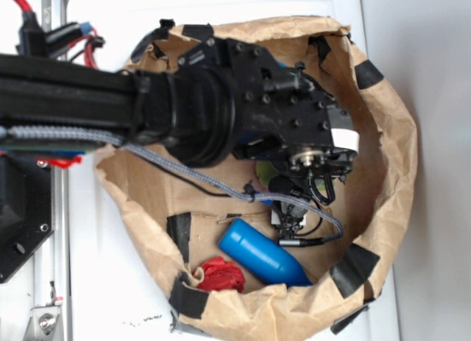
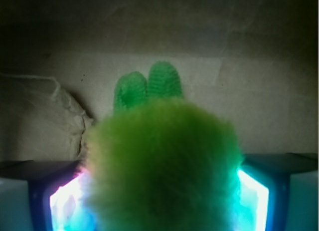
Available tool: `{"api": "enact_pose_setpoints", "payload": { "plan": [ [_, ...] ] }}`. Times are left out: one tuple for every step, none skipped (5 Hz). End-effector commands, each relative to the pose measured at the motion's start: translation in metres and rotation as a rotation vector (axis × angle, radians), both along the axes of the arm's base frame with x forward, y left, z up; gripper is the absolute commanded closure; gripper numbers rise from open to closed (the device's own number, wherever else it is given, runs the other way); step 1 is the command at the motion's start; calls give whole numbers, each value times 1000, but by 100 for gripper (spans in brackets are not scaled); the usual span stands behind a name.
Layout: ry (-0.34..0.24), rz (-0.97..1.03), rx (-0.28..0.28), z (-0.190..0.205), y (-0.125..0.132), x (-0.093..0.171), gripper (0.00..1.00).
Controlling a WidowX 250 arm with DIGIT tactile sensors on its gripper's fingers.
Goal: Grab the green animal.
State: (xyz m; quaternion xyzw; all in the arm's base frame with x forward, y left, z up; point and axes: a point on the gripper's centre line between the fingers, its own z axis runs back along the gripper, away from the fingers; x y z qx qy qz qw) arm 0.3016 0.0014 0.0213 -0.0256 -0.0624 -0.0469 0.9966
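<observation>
The wrist view shows one green animal (image 2: 162,166) filling the space between the two fingers (image 2: 261,191) of the hand (image 2: 159,201), which grips its fuzzy body. In the exterior view the arm hides it; one blue bottle (image 1: 261,254) and one red ball (image 1: 221,275) lie in the paper bag (image 1: 390,149).

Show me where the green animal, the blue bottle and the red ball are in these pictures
green animal (image 2: 162,166), wrist view, on its fuzzy lime body
blue bottle (image 1: 259,252), exterior view, middle of its body
red ball (image 1: 220,275), exterior view, its wrinkled centre

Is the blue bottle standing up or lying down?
Lying down. The blue bottle rests on its side on the floor of the paper bag, near the red ball, with its neck end hidden behind the bag's rim.
</observation>
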Motion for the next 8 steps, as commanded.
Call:
{"api": "enact_pose_setpoints", "payload": {
  "plan": [
    [-73, 1, 25, 19, -3, 2, 100],
    [-77, -10, 33, 36, 0, -1, 100],
    [-172, 5, 2, 86, 12, 0, 100],
    [-247, 68, -18, 136, 27, 2, 100],
    [-235, 113, 11, 187, 29, -5, 100],
    [-150, 93, -15, 221, 23, -11, 100],
    [-80, 2, 10, 221, 1, -30, 100],
    [-52, -17, 29, 223, -9, -42, 100]
  ]
}}
